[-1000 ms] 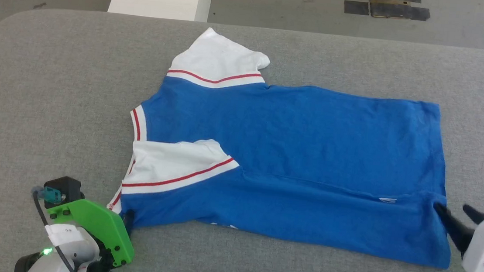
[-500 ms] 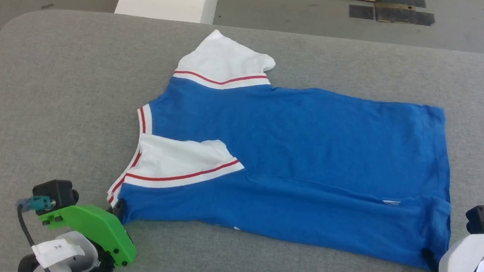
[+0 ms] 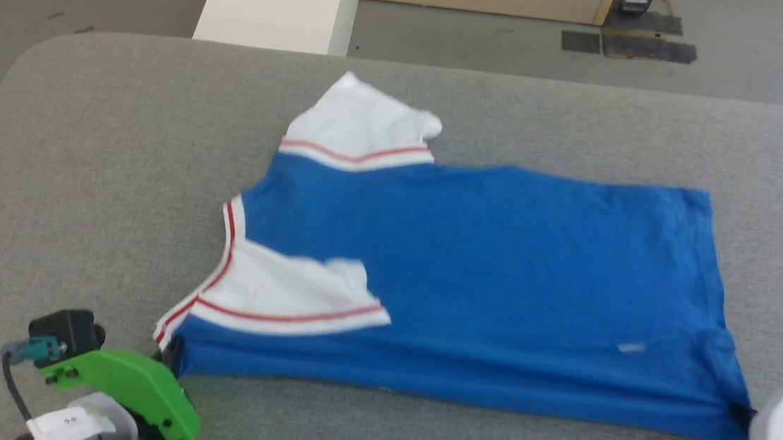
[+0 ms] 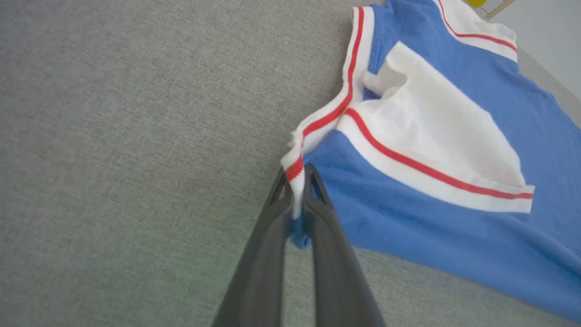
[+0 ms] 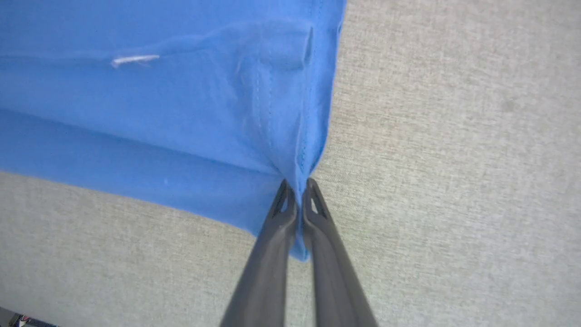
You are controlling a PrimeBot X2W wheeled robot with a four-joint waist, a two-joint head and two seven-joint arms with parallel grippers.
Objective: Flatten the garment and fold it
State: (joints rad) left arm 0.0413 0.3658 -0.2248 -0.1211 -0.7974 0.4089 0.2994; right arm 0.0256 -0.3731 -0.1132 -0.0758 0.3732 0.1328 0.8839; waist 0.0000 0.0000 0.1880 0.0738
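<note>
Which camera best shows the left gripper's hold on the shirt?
Left wrist view: the left gripper pinches the garment by its red-striped trim. Head view shows it partly behind its green mount. Right wrist view faces the hem corner.

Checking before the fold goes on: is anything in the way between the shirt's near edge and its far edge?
Nothing visible does. The left gripper and right gripper pinch near corners of the garment; only its own white sleeve lies folded on the blue body.
</note>
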